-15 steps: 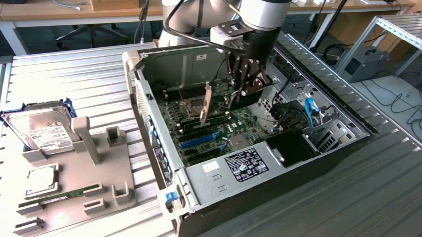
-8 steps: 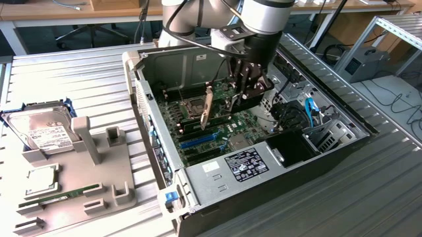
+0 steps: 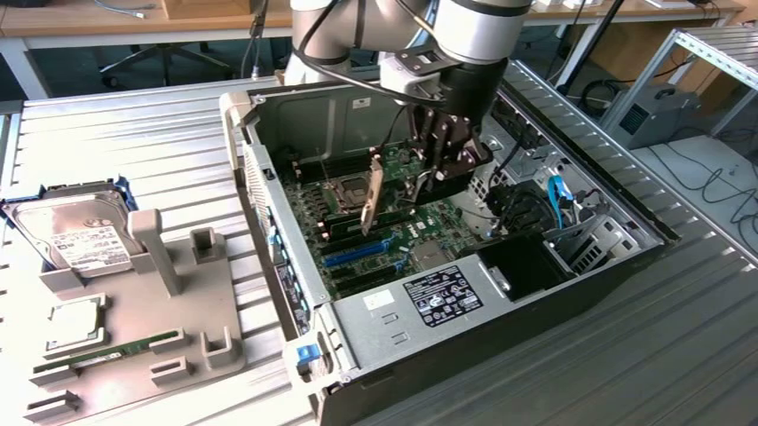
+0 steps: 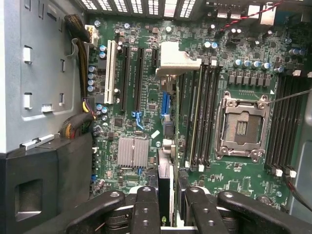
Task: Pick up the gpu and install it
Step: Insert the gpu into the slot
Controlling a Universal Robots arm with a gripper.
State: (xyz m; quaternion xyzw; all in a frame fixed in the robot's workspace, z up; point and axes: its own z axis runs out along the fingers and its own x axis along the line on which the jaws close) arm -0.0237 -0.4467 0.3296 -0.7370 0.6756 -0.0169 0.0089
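Your arm comes straight down from the top of the exterior view into the open computer case [image 3: 343, 346], wrist vertical, with the gripper [image 3: 441, 174] low over the motherboard [image 3: 391, 231] near the middle of the case. Its fingers [image 4: 146, 207] are clenched on the gpu [image 3: 375, 197], which you can see in the exterior view as a thin card hanging edge-on below the jaws, upright and slightly tilted, above the expansion slots. In the wrist view the card [image 4: 165, 185] runs away from the camera between the black fingers, its silver bracket end [image 4: 176, 59] toward the rear wall of the case. Whether its lower edge touches a slot, you cannot tell.

Count what lies around: one arm, one gripper, one gpu, one case. On the metal desk, towards the exterior view's left edge, one grey parts tray [image 3: 177, 346] carries one silver hard drive [image 3: 77, 240], one square processor [image 3: 74, 324] and one green memory stick [image 3: 113, 349]. One empty processor socket [image 4: 242, 127] sits on the board.
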